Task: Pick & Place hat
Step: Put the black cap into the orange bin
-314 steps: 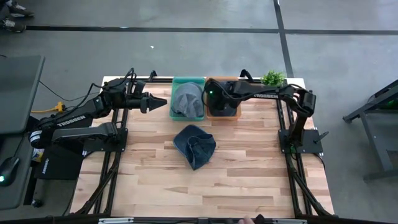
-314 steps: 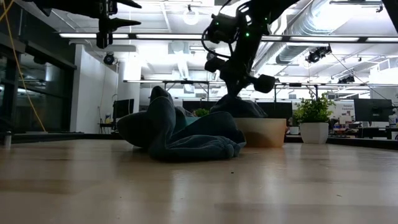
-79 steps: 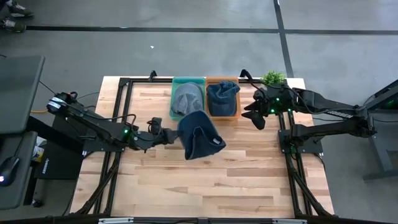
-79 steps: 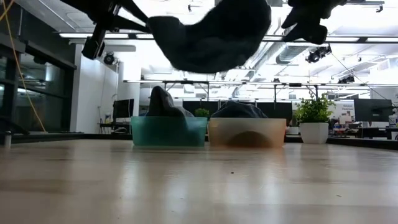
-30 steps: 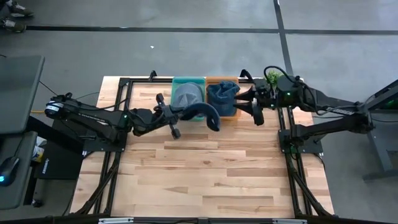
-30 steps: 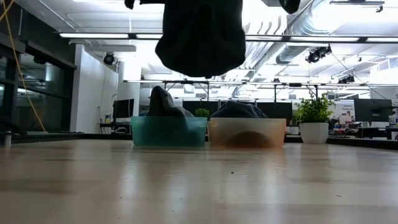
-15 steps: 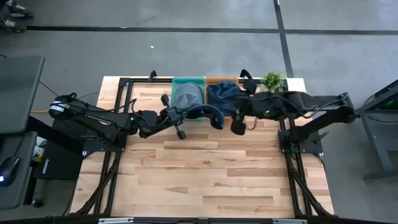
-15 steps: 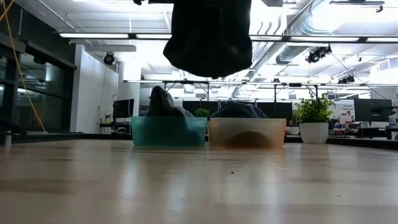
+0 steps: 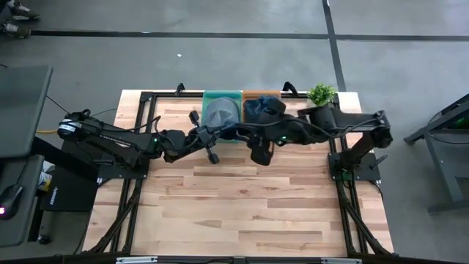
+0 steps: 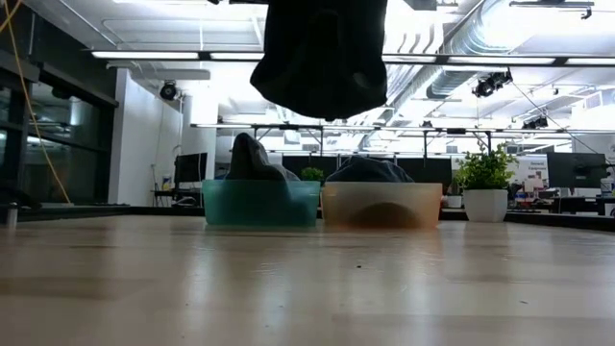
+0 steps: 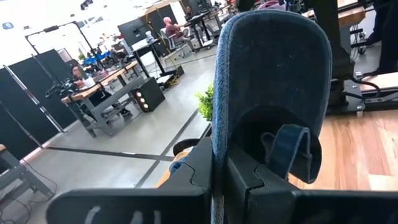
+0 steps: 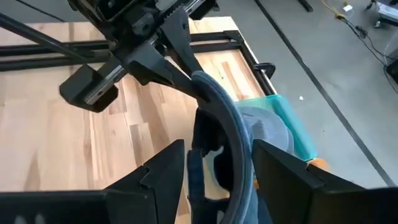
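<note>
Above the table, near the upper middle of the high view, your dark blue hat [image 9: 248, 134] hung in the air, clear of the wood. It sat just in front of the two bins, between them and the open tabletop. In the low view the hat [image 10: 322, 58] filled the top centre of the frame as a dark lump, well above the boards.

Your left gripper [image 11: 219, 171] was clamped on the hat's brim [image 11: 219, 93]; the left wrist view showed both fingers pinched tight against the edge, with the crown and the back strap [image 11: 292, 149] standing up beyond them. In the high view that left gripper [image 9: 223, 133] reached in from the left of the frame, level with the bins.

Your right gripper [image 12: 214, 165] had its fingers spread wide, one on each side of the same brim, not touching it as far as you could see. In the high view the right gripper [image 9: 260, 143] came in from the right of the frame and met the hat at its right edge.

Behind the hat, the teal bin [image 9: 221, 97] held a grey hat [image 9: 218, 114], and the orange bin [image 9: 258, 94] beside it held another dark blue one [image 9: 264, 108]. A small potted plant [image 9: 321, 93] stood at the table's upper right corner. The wooden table [image 9: 242, 213] lay bare across the lower frame.
</note>
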You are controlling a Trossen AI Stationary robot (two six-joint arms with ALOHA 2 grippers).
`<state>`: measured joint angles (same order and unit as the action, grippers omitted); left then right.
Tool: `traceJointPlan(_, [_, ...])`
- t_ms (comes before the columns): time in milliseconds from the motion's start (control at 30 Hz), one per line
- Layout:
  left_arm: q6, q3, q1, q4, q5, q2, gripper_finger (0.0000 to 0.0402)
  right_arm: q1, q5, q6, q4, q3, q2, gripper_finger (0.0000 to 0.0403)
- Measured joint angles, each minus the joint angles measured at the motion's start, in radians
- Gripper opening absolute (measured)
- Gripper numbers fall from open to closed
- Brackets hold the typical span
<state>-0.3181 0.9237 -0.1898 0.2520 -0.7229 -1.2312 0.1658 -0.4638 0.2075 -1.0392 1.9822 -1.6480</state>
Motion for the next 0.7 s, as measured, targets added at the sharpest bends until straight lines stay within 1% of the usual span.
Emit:
traceJointPlan(100, [0.0,0.0,0.0,0.0,0.007,0.0,0.0006,0.0,-0.033,0.014,-0.032,0.045,-0.05,0.0184])
traceJointPlan(200, [-0.013,0.0,0.0,0.0,0.011,0.0,0.0006,-0.006,-0.041,0.048,-0.071,0.065,-0.082,0.0184])
traceJointPlan(300, [-0.049,0.0,0.0,0.0,0.02,0.0,0.0006,-0.015,-0.033,0.078,-0.106,0.064,-0.089,0.0184])
traceJointPlan(467, [-0.055,0.0,0.0,-0.01,0.037,0.0,0.0006,-0.015,-0.05,0.095,-0.125,0.065,-0.091,0.0178])
traceJointPlan(567, [-0.055,-0.001,0.0,-0.017,0.061,0.0,0.0006,-0.015,-0.019,0.099,-0.125,0.065,-0.091,0.0158])
traceJointPlan(700, [-0.055,-0.001,0.0,-0.016,0.062,0.0,0.0006,-0.016,0.002,0.099,-0.125,0.065,-0.091,0.011])
